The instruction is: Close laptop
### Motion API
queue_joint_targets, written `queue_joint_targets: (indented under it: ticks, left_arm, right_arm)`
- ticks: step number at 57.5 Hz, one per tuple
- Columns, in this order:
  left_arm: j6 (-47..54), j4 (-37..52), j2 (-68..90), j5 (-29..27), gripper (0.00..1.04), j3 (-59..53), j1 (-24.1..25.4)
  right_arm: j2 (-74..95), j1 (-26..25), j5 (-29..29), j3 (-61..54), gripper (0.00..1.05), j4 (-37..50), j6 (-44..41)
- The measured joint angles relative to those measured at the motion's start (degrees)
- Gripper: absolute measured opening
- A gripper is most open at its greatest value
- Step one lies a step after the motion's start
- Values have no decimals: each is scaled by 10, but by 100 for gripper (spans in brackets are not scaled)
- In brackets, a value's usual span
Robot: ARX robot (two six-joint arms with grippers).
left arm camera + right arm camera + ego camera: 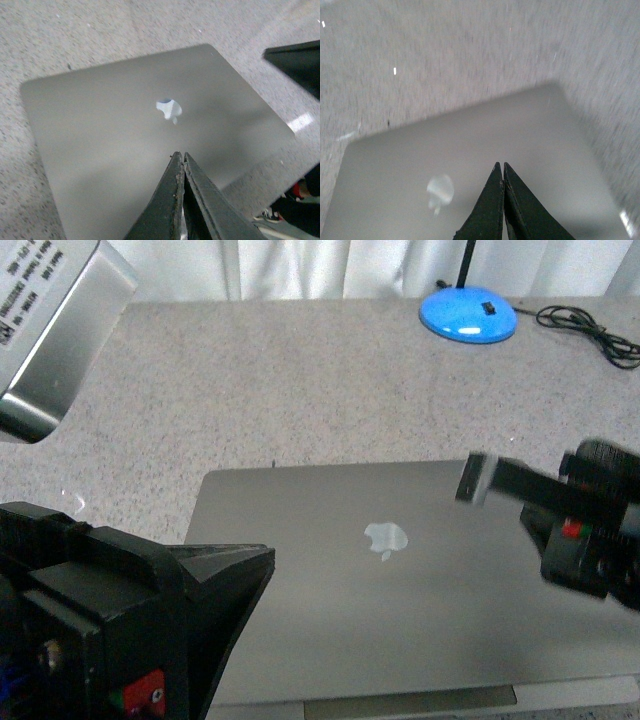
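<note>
The laptop (pixel 400 580) lies on the speckled table with its grey lid not fully down and the apple logo facing up. A thin strip of its base shows under the lid's front edge. My left gripper (pixel 262 565) is shut and empty over the lid's left part. In the left wrist view (pixel 181 156) its tips hover just short of the logo on the laptop (pixel 110 125). My right gripper (pixel 472 480) is shut and empty above the lid's back right part. In the right wrist view (pixel 500 166) its tips are over the laptop (pixel 530 135), beside the logo.
A blue lamp base (pixel 468 314) with a black stem stands at the table's back right, with a black cable (pixel 590 332) beside it. A silver box-like object (pixel 55 330) hangs in at the upper left. The table (pixel 300 380) is grey speckled stone.
</note>
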Motion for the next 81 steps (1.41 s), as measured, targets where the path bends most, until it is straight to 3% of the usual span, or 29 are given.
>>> queue_joint_targets:
  ticks: [7, 17, 29, 41, 42, 47, 53, 61, 78, 81]
  left_arm:
    - [19, 13, 31, -37, 4, 57, 59]
    - [56, 27, 43, -75, 4, 129, 133]
    - [91, 34, 25, -135, 4, 120, 208]
    - [81, 63, -52, -177, 4, 38, 257]
    - [87, 94, -61, -179, 4, 22, 260]
    - [116, 202, -105, -164, 4, -52, 278]
    - [129, 204, -204, -154, 4, -137, 298]
    - [136, 168, -316, -131, 4, -212, 315]
    - [141, 124, -405, -94, 4, -243, 354]
    - [142, 127, -412, -55, 4, -251, 379]
  right_arm:
    - [-19, -46, 34, 16, 1, 63, -128]
    - [-28, -97, 37, 35, 1, 130, -278]
    - [-52, -107, 63, 29, 1, 170, -349]
    - [-108, -75, 131, -29, 1, 198, -365]
    - [-111, -75, 124, -35, 1, 207, -367]
    - [-160, -95, -20, -105, 1, 327, -395]
    - [-249, -129, -107, -165, 1, 316, -407]
    - [-319, -169, -143, -212, 1, 304, -413]
    - [-421, -225, -199, -212, 1, 213, -414]
    - [-433, -232, -205, -212, 1, 201, -414]
